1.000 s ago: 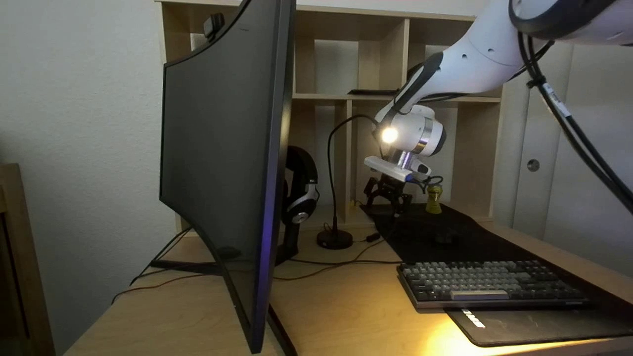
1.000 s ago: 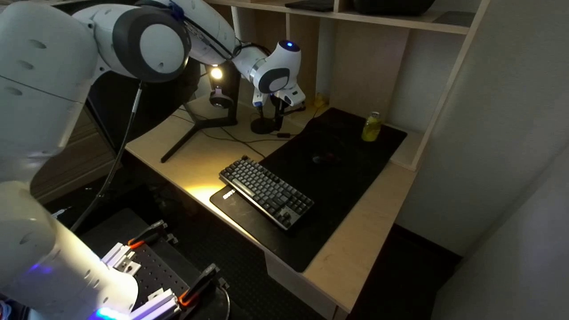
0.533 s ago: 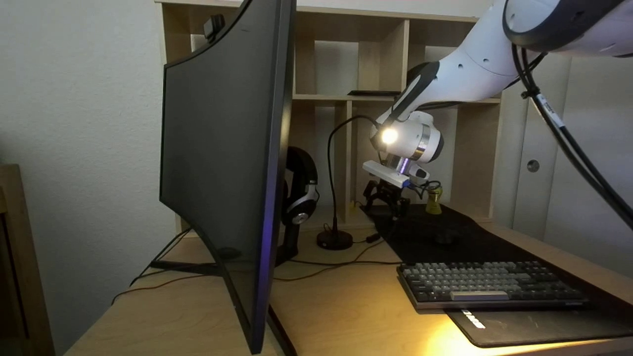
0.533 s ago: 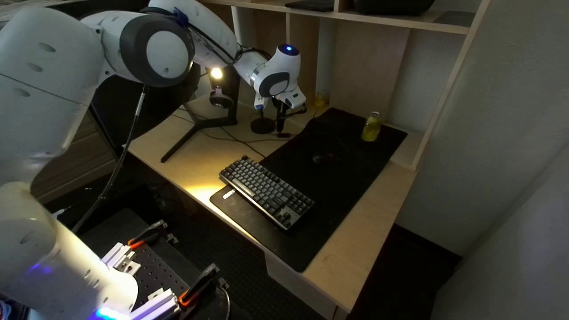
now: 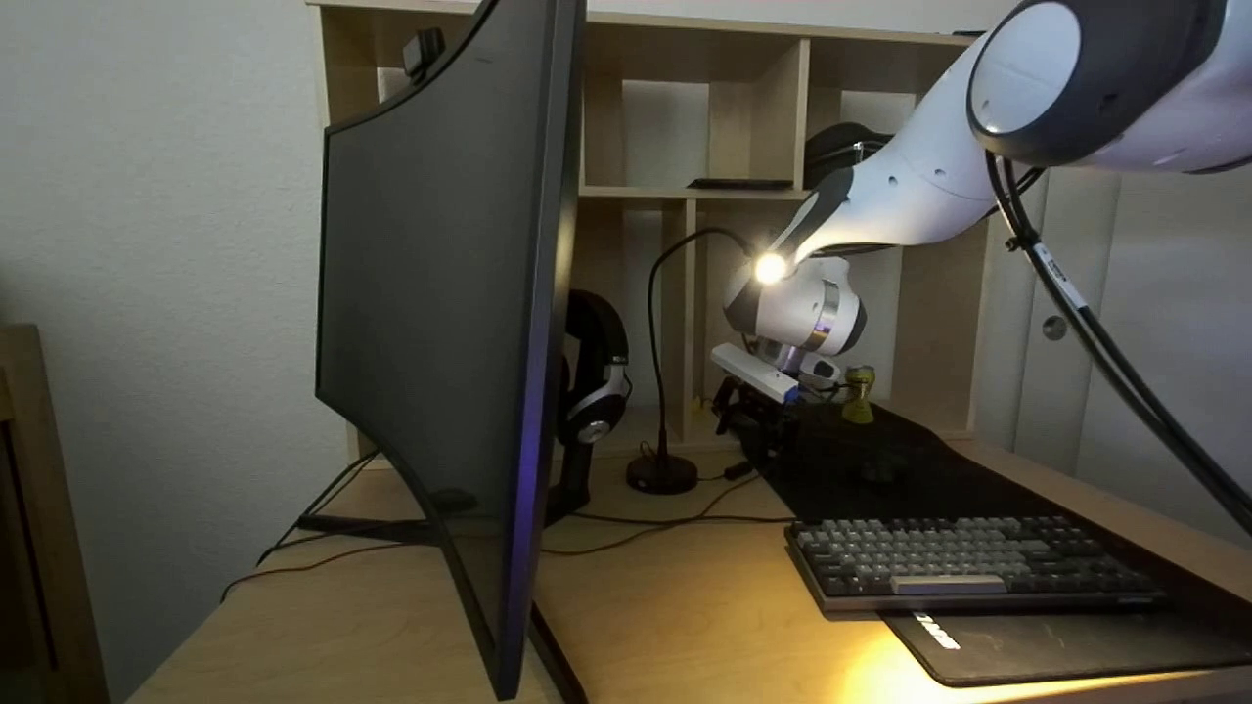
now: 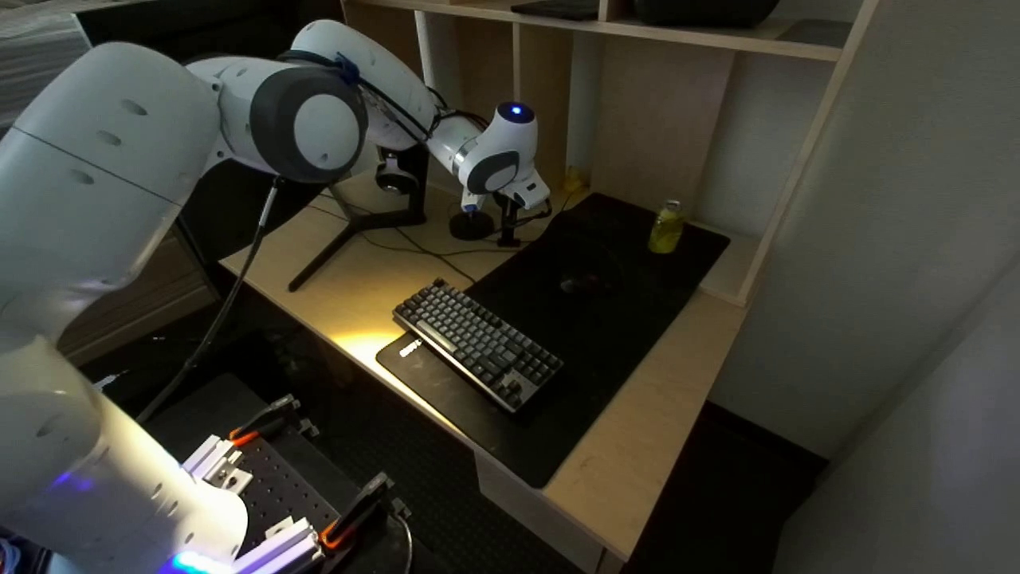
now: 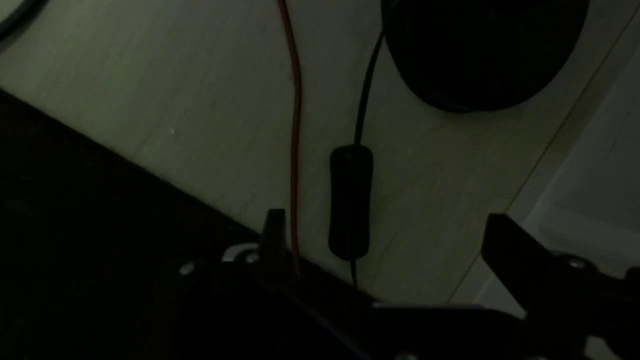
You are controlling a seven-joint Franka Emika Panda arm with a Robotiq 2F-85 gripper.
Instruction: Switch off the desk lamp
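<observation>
The desk lamp's arched stem (image 5: 653, 332) and glowing head (image 5: 770, 268) show in an exterior view; the lamp is lit. Its round black base (image 6: 471, 226) shows in both exterior views and at the top of the wrist view (image 7: 485, 50). A black inline switch (image 7: 351, 200) lies on the lamp's cord on the desk. My gripper (image 7: 386, 220) is open and empty, pointing down above the desk beside the lamp base. In the wrist view the switch appears between the spread fingers, nearer the left one. In an exterior view my gripper (image 6: 508, 239) hides the switch.
A reddish cable (image 7: 295, 125) runs beside the switch. A black desk mat (image 6: 621, 319) carries a keyboard (image 6: 478, 343) and a yellow-green bottle (image 6: 666, 229). Headphones (image 5: 595, 372) hang behind the large monitor (image 5: 440, 293). The shelf wall (image 5: 939, 323) stands behind the arm.
My arm and gripper have moved down toward the desk near the lamp base. In an exterior view the arm now covers the lamp's head. The lamp stays lit.
</observation>
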